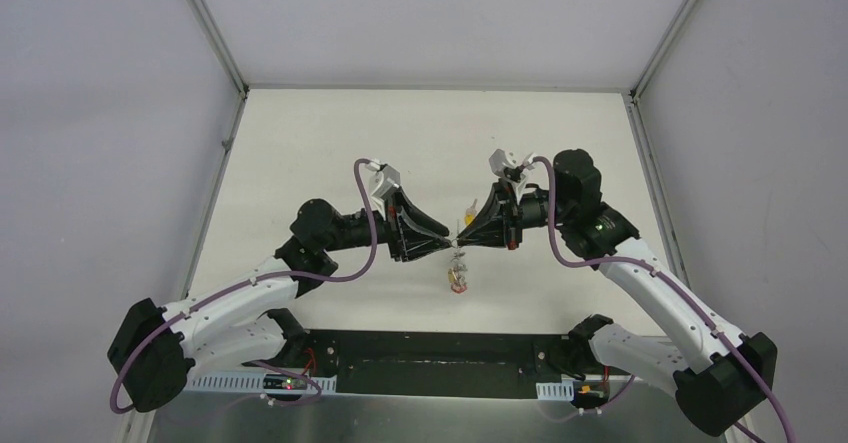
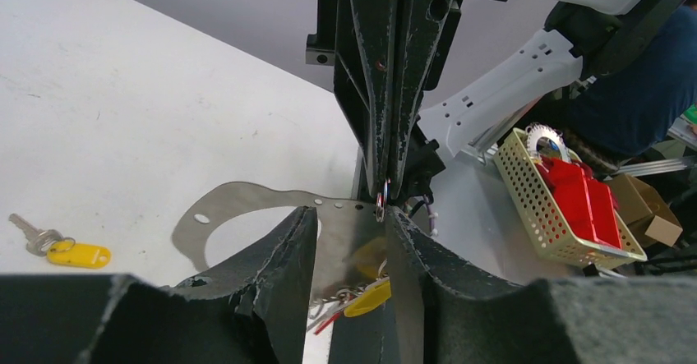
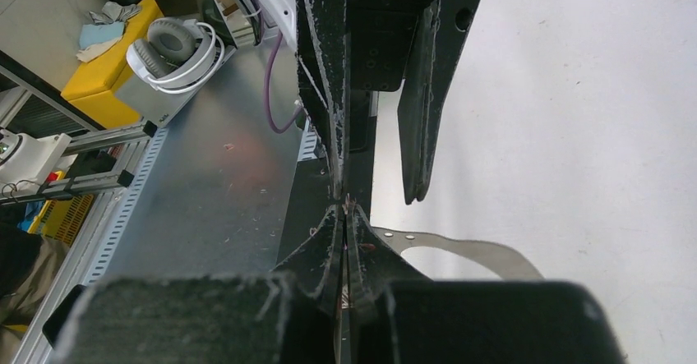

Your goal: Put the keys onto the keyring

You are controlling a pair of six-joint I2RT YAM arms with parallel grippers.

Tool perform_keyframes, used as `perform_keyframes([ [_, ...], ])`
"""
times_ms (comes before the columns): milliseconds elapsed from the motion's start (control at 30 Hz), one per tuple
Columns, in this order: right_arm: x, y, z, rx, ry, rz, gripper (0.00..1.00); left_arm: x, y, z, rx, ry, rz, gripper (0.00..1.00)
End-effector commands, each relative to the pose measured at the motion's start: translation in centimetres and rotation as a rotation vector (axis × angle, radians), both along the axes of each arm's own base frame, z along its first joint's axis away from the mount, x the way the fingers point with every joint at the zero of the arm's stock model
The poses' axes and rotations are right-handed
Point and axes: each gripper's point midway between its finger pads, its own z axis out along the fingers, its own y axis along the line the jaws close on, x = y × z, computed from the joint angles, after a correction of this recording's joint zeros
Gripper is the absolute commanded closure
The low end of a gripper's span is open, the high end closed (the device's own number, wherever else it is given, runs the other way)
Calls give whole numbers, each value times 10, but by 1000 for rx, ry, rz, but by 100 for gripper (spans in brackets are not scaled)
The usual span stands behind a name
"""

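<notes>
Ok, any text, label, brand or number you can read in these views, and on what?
No text can be read in any view.
Yellow key tag: no print shows.
Red boxes in the basket: no label shows.
Yellow box: too blurred to tell.
</notes>
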Motion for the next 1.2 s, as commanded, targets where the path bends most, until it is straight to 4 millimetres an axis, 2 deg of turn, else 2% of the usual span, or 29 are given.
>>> perform_keyframes([
  [0,-5,3,16,54,-67,41,100,-8,-5,27,-44,-88,-44,61],
  [167,-4,4,15,50,-60,38,100,-13,-5,27,-45,-98,-65,54],
  [367,-4,6,16,50,-59,40,100,-12,-9,23,-26,-89,-71,73],
  [633,-5,7,15,46,-48,44,100,-11,-16,20,-8,-84,-88,87],
  [800,-4,8,16,45,-46,40,100,-11,-18,17,18,-80,-98,92],
  [933,-4,9,16,44,-44,43,100,-11,-18,13,45,-82,-93,89],
  [1033,-5,9,16,45,-45,46,100,-11,-16,12,54,-85,-86,69],
  [1100,-5,9,15,43,-41,47,100,-12,-15,11,59,-87,-83,69],
  [1167,-6,9,16,45,-44,52,100,-12,-13,11,58,-95,-79,76],
])
